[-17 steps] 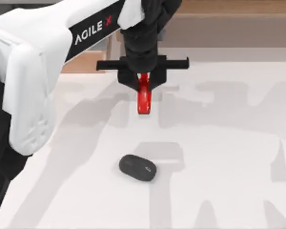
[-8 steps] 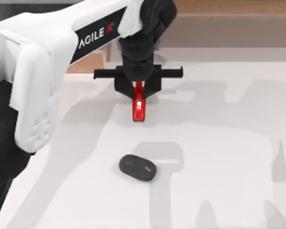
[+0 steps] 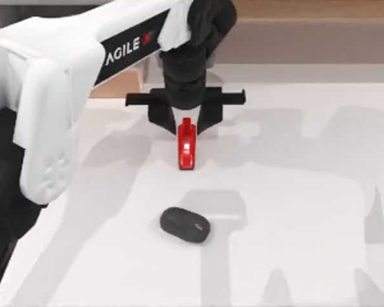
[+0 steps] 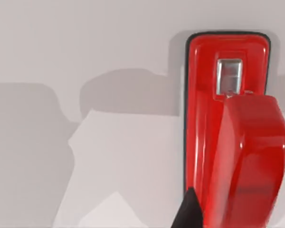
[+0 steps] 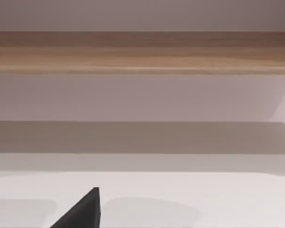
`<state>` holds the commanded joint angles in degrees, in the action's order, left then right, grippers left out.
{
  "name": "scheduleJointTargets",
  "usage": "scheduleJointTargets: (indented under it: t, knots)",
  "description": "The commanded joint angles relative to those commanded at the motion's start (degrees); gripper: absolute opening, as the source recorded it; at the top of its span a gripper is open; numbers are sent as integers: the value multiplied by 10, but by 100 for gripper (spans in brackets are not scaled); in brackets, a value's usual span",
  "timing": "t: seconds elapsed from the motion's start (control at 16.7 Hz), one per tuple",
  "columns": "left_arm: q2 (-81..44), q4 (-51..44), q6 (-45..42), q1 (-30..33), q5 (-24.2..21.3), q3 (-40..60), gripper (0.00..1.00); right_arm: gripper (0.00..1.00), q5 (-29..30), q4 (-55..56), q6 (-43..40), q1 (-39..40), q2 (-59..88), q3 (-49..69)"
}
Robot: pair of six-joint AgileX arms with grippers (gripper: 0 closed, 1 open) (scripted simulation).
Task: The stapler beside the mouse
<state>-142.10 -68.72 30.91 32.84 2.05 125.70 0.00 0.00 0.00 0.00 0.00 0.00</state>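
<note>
Our white tabletop (image 3: pixel 294 192) now carries the stapler (image 3: pixel 187 146), which we have lowered and let go. Our left tool (image 3: pixel 186 125) has spread around its far end. It lies above the mouse (image 3: pixel 185 224), apart, so the placing looks finished.
</note>
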Motion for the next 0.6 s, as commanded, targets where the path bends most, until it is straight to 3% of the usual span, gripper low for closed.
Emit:
scheduleJointTargets:
  t: [0.24,0.6]
  knots:
    - [0,0,0,0,0,0,98,100,0,0,0,0,0,0]
    - [0,0,0,0,0,0,100,100,0,0,0,0,0,0]
